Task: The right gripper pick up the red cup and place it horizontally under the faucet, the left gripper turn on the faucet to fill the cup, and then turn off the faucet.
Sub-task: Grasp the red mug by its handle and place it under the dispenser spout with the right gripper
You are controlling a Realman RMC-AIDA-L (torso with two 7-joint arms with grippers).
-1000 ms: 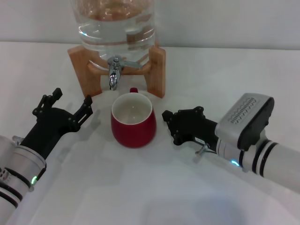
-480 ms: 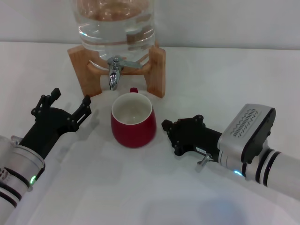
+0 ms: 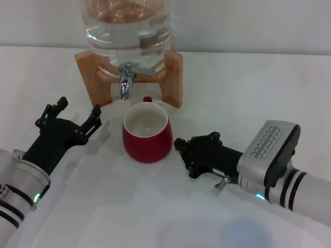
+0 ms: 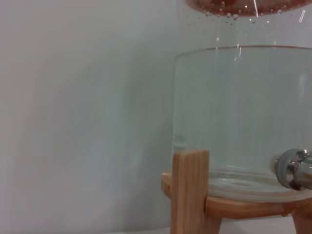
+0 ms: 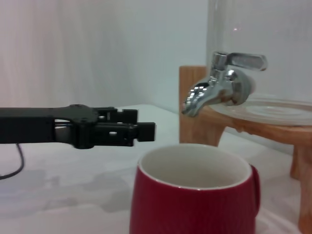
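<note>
The red cup [image 3: 147,135] stands upright on the white table, its mouth up, just in front of and below the faucet [image 3: 126,78]. The faucet's lever points sideways and no water runs. The cup looks empty. My right gripper [image 3: 184,157] is closed and empty, just right of the cup and apart from it. My left gripper [image 3: 79,106] is open and empty, left of the cup and below the faucet's height. In the right wrist view the cup [image 5: 195,204] sits under the spout [image 5: 219,87], with the left gripper [image 5: 112,129] behind it.
The clear water jar [image 3: 128,31] rests on a wooden stand [image 3: 173,77] at the back middle of the table [image 3: 248,93]. The left wrist view shows the jar [image 4: 243,112], a stand leg [image 4: 190,190] and an edge of the faucet [image 4: 295,168].
My right gripper has drawn back toward the table's front and a little left, staying beside the cup. The cup, faucet and left gripper have hardly moved.
</note>
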